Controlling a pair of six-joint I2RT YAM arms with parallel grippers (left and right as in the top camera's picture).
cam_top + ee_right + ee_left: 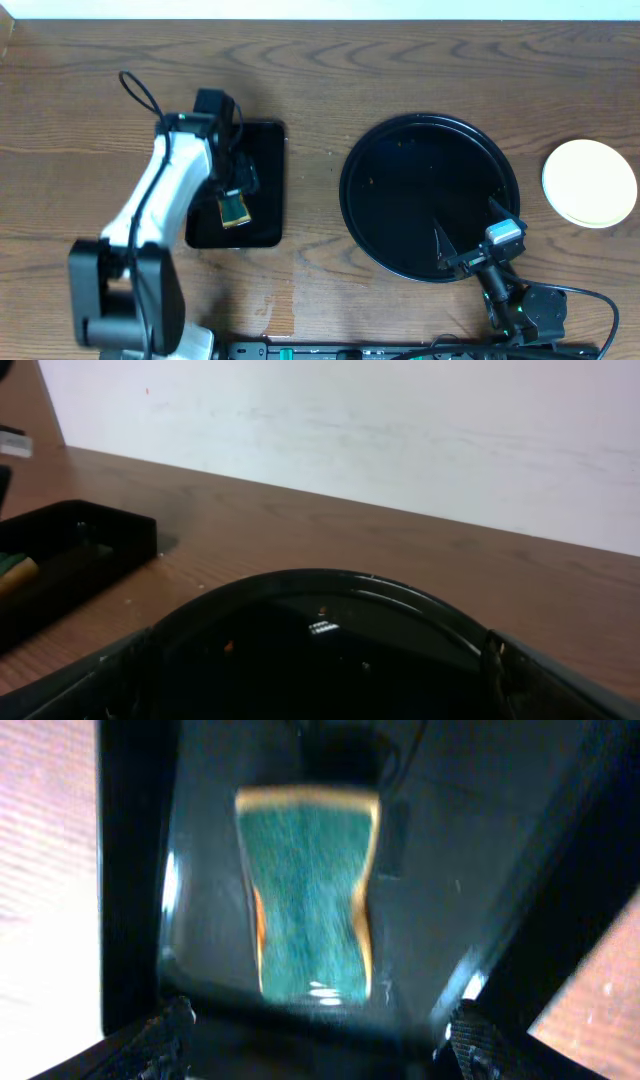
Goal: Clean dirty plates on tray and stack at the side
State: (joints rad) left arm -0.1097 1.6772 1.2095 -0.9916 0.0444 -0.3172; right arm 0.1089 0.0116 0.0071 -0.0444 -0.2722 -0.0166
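Note:
The round black tray (430, 140) holds no plates, only a few tiny orange specks. A pale yellow plate (590, 183) lies on the table right of it; no pale blue plate shows. My left gripper (232, 185) is open over the rectangular black tray (268, 150). In the left wrist view its jaws (325, 1035) are spread wide just short of a green and yellow sponge (310, 900) lying in that tray. My right gripper (470, 232) is open and empty over the round tray's near rim (330, 582), its fingers (320, 680) wide apart.
The sponge (235, 209) lies at the near end of the rectangular tray, which also shows at the left of the right wrist view (70, 550). A white wall (350, 430) runs behind the table's far edge.

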